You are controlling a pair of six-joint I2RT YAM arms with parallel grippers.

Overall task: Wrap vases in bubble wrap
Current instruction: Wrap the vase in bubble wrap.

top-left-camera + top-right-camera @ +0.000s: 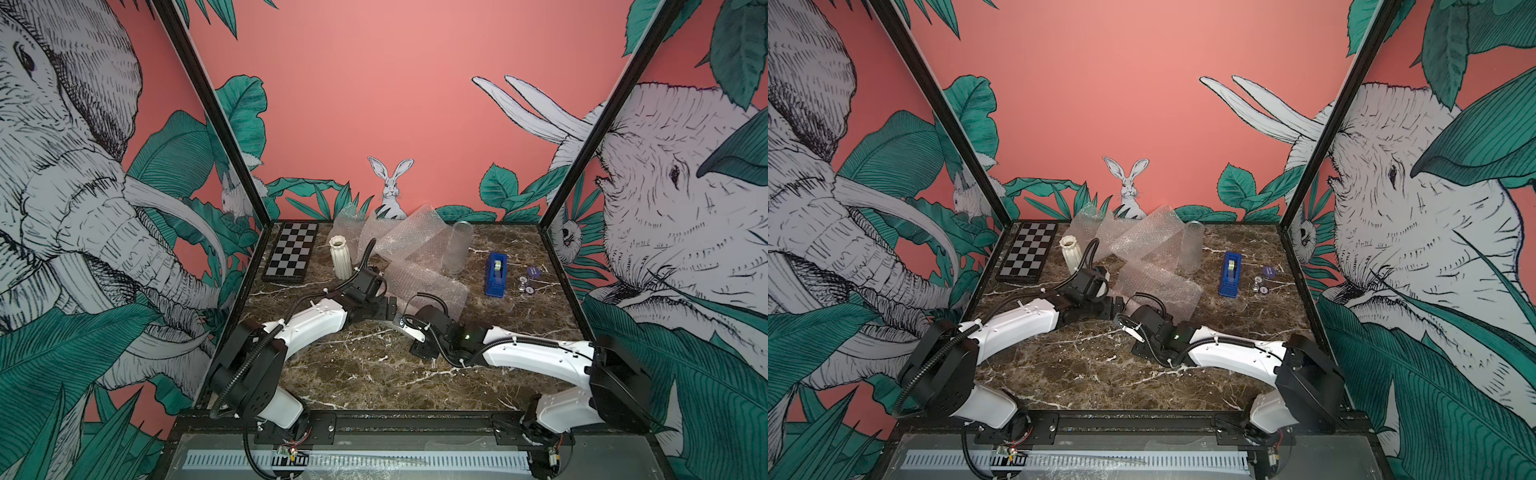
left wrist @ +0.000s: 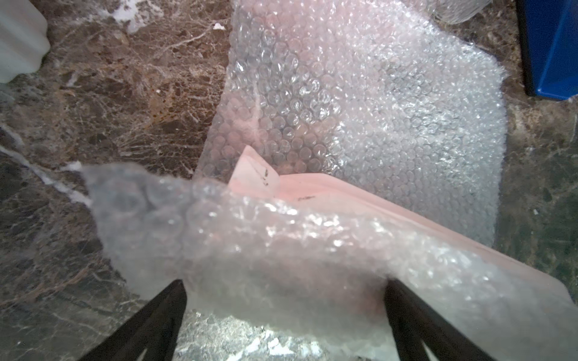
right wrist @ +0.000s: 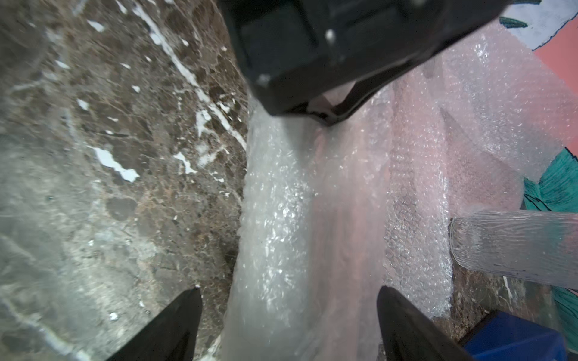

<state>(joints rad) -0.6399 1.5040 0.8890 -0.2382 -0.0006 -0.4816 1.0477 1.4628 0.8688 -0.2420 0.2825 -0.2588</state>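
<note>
Lying on its side in the middle of the marble surface (image 1: 353,374), a white fluted vase (image 2: 312,190) rests on a sheet of bubble wrap (image 2: 391,100). The sheet's near edge is folded up over the vase, so only a strip of ceramic shows in the left wrist view.

The left end effector (image 2: 284,293) is at this bundle with its jaws spread wide, the folded flap running across past both fingers. Whether the fingers press on it cannot be told. The right end effector (image 3: 289,293) faces it from the other end, jaws likewise wide. The wrapped roll runs between them with a gap beside one finger, so it grips nothing. Placing an arm at each end is probably meant to stop the flap springing open.

The unrolled sheet lies flat toward the upper right of the left wrist view, likely there so the vase can be rolled onward.

In both top views, a second white vase (image 1: 340,257) stands upright left of centre and a clear glass vase (image 1: 457,253) stands right of centre. Spare sheets (image 1: 399,237) are heaped between them. A blue tape dispenser (image 1: 496,274) sits at right, likely for sealing.
</note>
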